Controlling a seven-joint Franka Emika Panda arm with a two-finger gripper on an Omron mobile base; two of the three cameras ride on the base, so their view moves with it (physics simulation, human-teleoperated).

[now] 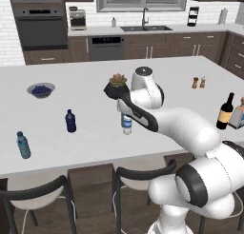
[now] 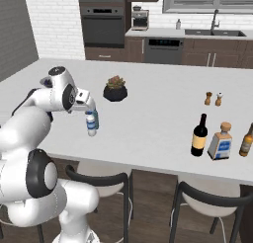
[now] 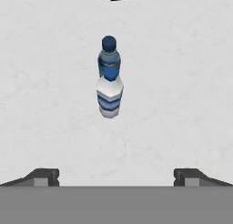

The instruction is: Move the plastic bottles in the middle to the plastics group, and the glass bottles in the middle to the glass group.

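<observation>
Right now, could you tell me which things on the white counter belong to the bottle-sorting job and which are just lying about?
Job: blue-capped white plastic bottle; teal-tinted blue-capped plastic bottle; opaque dark blue bottle; tall dark wine bottle; squat orange-topped bottle.
Lying about: blueberry bowl; black potted plant; salt and pepper shakers.

Three water bottles [image 3: 109,100] [image 3: 109,57] [image 1: 23,145] (small), two shakers [image 2: 208,98] [image 2: 219,99]

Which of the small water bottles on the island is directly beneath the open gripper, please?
The blue-capped white water bottle, directly beneath the gripper. The teal water bottle stands alone, far off by the counter's near edge.
</observation>
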